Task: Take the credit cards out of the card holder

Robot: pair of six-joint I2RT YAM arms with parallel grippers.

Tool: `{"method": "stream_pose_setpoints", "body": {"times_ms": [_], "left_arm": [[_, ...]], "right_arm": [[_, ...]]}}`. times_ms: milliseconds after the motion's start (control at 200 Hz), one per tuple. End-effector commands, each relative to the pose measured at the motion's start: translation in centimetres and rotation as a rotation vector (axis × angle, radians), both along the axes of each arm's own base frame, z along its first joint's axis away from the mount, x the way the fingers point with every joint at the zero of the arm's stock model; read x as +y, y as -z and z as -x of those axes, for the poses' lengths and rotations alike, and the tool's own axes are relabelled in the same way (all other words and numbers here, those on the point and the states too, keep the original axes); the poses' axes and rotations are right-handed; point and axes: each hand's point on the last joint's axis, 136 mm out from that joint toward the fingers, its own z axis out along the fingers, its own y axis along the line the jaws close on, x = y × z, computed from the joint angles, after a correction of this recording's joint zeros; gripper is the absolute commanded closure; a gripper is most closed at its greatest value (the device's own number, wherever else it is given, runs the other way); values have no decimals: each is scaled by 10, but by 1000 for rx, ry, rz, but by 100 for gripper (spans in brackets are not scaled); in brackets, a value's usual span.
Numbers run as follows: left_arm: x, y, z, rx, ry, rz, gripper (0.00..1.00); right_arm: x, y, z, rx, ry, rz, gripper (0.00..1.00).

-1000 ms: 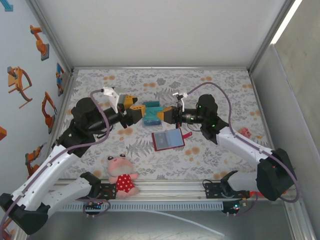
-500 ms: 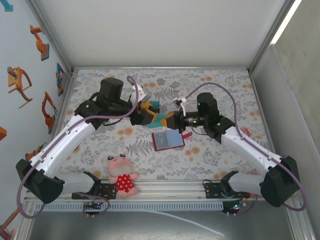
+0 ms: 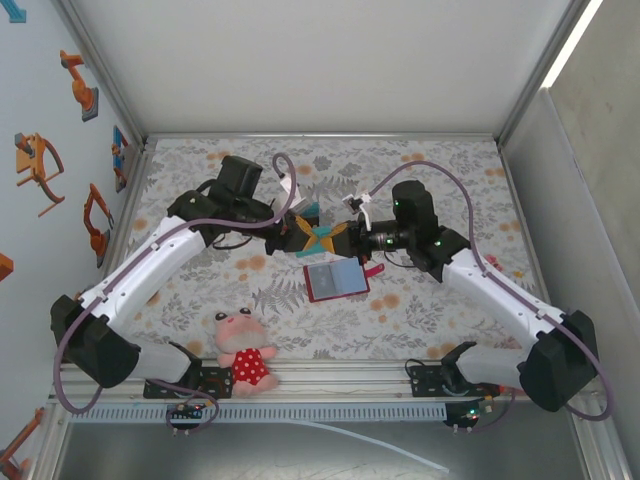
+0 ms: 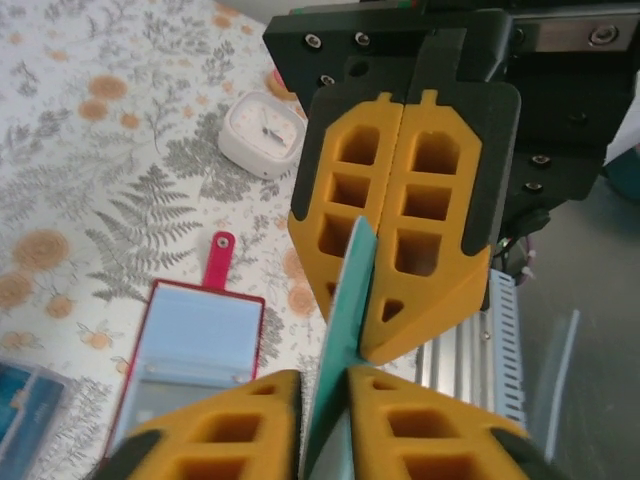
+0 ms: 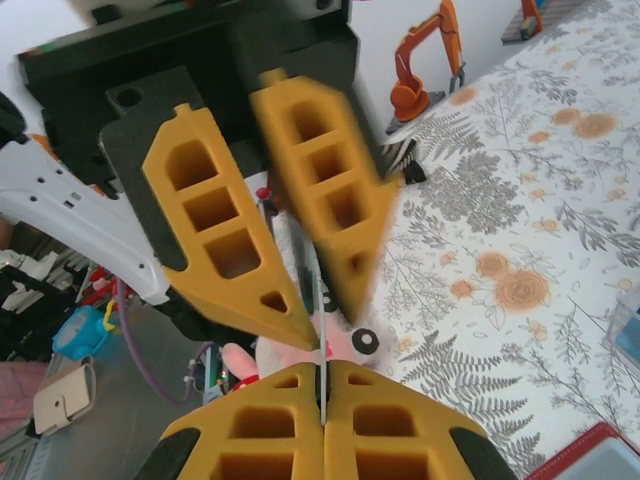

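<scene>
My right gripper (image 3: pixel 336 236) (image 5: pixel 323 368) is shut on a thin teal credit card (image 3: pixel 319 238) (image 4: pixel 345 300), held edge-on above the table. My left gripper (image 3: pixel 303 235) (image 4: pixel 322 378) faces it tip to tip, open by a narrow gap, with one finger on each side of the card's free end. In the right wrist view the left gripper (image 5: pixel 330 333) is blurred. The red card holder (image 3: pixel 336 279) (image 4: pixel 190 340) lies open on the table just below both grippers, a pale blue card in its pocket. A blue case (image 4: pixel 20 400) lies on the table beside it.
A plush toy in a red dress (image 3: pixel 243 352) sits near the front edge, left of centre. A small white clock (image 4: pixel 262 132) stands on the table's right side. Walls close in the floral table (image 3: pixel 200 290) on three sides.
The left arm has swung in and come down, bringing its gripper right to meet the card. The right gripper has stayed almost still, shut on that card. The card holder has not moved.
</scene>
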Motion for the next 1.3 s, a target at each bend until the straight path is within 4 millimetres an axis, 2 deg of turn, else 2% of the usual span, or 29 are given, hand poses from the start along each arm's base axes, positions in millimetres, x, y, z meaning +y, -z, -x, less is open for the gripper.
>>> {"method": "stream_pose_setpoints", "body": {"times_ms": [0,65,110,260,416,526,581,851,1102,1297], "left_arm": [[2,-7,-7,-31,2,12,95],[4,-9,-12,-46,-14,19,100],[6,-9,-17,-54,-28,21,100],[16,-5,-39,-117,-70,1,100],[29,9,-69,-207,-85,-59,100],[33,20,-95,-278,-81,-89,100],[33,26,-106,-308,-68,-105,100],[24,64,-150,-433,61,-179,100],[18,108,-173,-430,165,-224,100],[17,128,-188,-409,177,-229,100]], "right_arm": [[2,-16,5,-46,-31,-22,100],[1,-14,3,-48,-13,-9,100],[0,-11,1,-45,7,5,87],[-8,-1,-14,-58,114,75,58],[-19,9,-29,-68,229,139,42],[-28,14,-39,-77,308,176,38],[-33,16,-44,-80,352,196,28],[-55,21,-62,-100,532,249,27],[-69,20,-70,-107,624,266,27],[-72,21,-69,-97,638,269,27]]}}
